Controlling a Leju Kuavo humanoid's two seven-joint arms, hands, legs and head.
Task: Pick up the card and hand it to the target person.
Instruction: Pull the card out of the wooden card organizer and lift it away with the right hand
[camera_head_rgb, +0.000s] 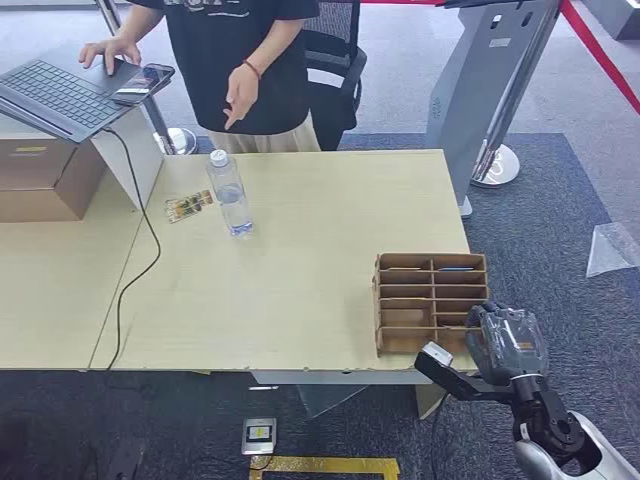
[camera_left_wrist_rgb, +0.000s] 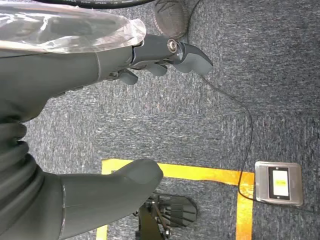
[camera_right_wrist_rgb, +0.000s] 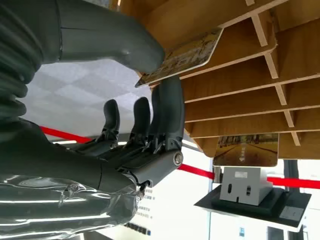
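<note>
— What's the room like?
— A pale wooden table (camera_head_rgb: 317, 280) on grey carpet, with a water bottle (camera_head_rgb: 229, 194) on it, a laptop (camera_head_rgb: 56, 95) at the far left, and a person (camera_head_rgb: 241, 60) standing behind.
— And the card?
— The card (camera_right_wrist_rgb: 181, 56) is held at the top of a slot of the cardboard rack (camera_head_rgb: 430, 300) at the table's near right corner.
— The right hand (camera_right_wrist_rgb: 151, 100)?
— Its thumb and fingers (camera_right_wrist_rgb: 168, 107) pinch the card's edge.
— The left hand (camera_left_wrist_rgb: 113, 125)?
— Over the carpet, fingers apart, holding nothing.
</note>
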